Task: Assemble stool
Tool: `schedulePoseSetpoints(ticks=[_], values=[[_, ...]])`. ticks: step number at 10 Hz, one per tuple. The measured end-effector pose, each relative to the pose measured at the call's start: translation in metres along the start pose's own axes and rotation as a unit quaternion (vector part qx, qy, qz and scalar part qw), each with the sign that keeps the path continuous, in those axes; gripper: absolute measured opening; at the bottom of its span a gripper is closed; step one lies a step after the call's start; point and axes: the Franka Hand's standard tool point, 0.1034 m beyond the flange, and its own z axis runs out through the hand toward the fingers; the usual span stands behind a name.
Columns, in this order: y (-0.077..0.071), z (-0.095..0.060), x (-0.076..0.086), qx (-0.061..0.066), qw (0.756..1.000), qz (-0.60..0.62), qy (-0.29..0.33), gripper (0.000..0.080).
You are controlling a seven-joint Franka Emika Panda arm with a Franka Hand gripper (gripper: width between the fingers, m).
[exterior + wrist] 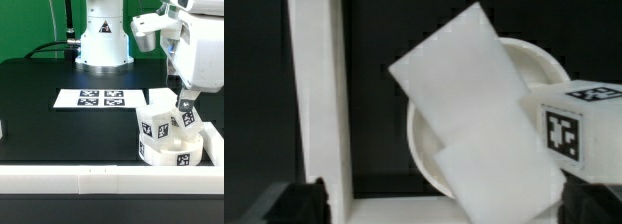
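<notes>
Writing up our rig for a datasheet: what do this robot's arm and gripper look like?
The glossy white arm has rounded, bulky segments rising from a broad cylindrical base. Its two-finger gripper has a boxy white-grey body and short dark fingers.

Exterior view: raised, mid-range, off the arm, looks across the black worktop point(40, 85) toward the arm base point(103, 35). Wrist view: very close, faces the seat point(541, 65), a tagged leg point(580, 125) and a white rail point(317, 100), filling the frame. Both share seat, leg, rail.
</notes>
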Motion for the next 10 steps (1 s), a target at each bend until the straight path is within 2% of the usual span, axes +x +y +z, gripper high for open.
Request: schedulePoseSetpoints(ticks=[4,8,10], values=[[-0.002,0.005,0.0,-0.004,1.0,-0.001,0.002,0.0649],[-0.014,0.018,0.003,0.01,1.0,-0.003,0.001,0.0649],[-0.014,0.02,0.001,0.011,1.0,-0.002,0.0,0.0649]])
